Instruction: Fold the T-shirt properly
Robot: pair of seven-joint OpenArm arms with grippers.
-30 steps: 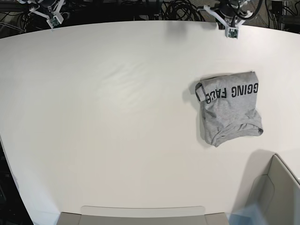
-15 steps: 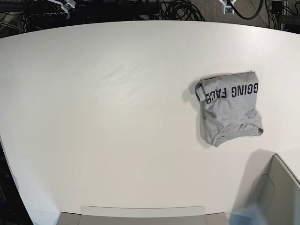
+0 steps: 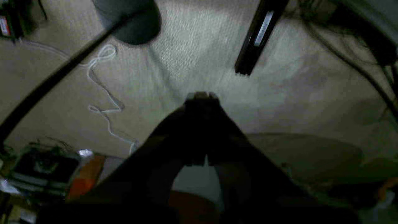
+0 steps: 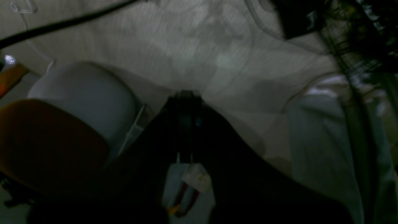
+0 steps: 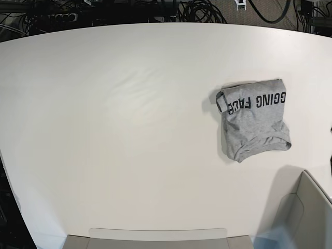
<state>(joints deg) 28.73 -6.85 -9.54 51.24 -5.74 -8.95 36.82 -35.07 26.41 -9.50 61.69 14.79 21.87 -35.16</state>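
Two pincers clenched, shirt folded on counter

Both arms are off the counter [image 5: 129, 129]; base view shows neither pincer over it.

T-shirt [image 5: 254, 118]: grey, folded into a compact bundle, lying on the right half of the counter in base view, nearer the far edge than the near one. Black block lettering faces up along its far edge, reading upside down from this view. Bundle is uneven: a small flap sticks out at its left far corner, and the near edge runs slanted with a rolled hem showing. Nothing touches it.

Box [image 5: 306, 212]: grey, open, at the near right corner of the base view, apart from the shirt. A second grey edge runs along the bottom of the frame.

Left pincer [image 3: 201, 95]: jaws pressed together, empty, dark against a beige carpet [image 3: 192, 56]. On the carpet: a loose white cord [image 3: 102, 84], a black bar [image 3: 256, 34], a dark round base with a rod.

Right pincer [image 4: 185, 93]: jaws closed tight, holding nothing, also pointed at carpet. A pale rounded object [image 4: 84, 99] sits to its left in that view; blurred, cannot tell what it is. Cables [image 5: 202, 10] lie tangled beyond the counter's far edge.
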